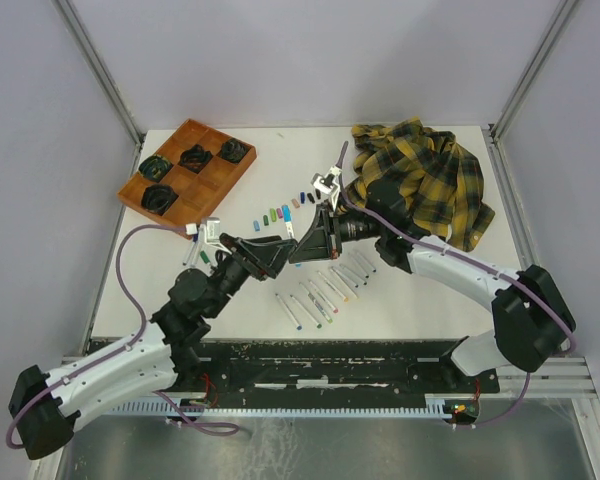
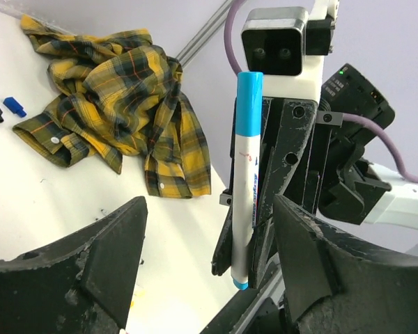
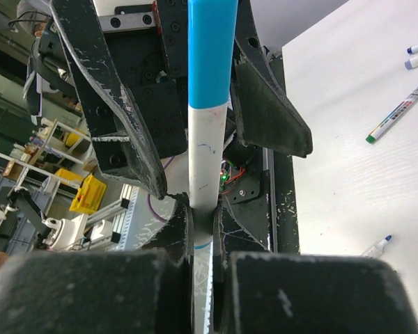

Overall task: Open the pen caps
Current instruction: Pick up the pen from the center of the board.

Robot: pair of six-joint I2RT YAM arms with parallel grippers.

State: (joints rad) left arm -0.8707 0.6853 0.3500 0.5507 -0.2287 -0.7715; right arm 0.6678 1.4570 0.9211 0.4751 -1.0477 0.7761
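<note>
One white marker [image 2: 244, 202] was in hand: the right gripper [image 3: 200, 219] clamped its barrel, while its blue cap [image 2: 249, 104] sat, apparently untouched, between the wide-spread jaws of the left gripper [image 2: 207, 209]. Uncapping judged pending; next, the left must close on the cap and pull straight off.

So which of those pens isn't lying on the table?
The blue-capped pen: it's up in the air, pinched by the right arm's jaws, while the other pens lie flat on the table.
</note>
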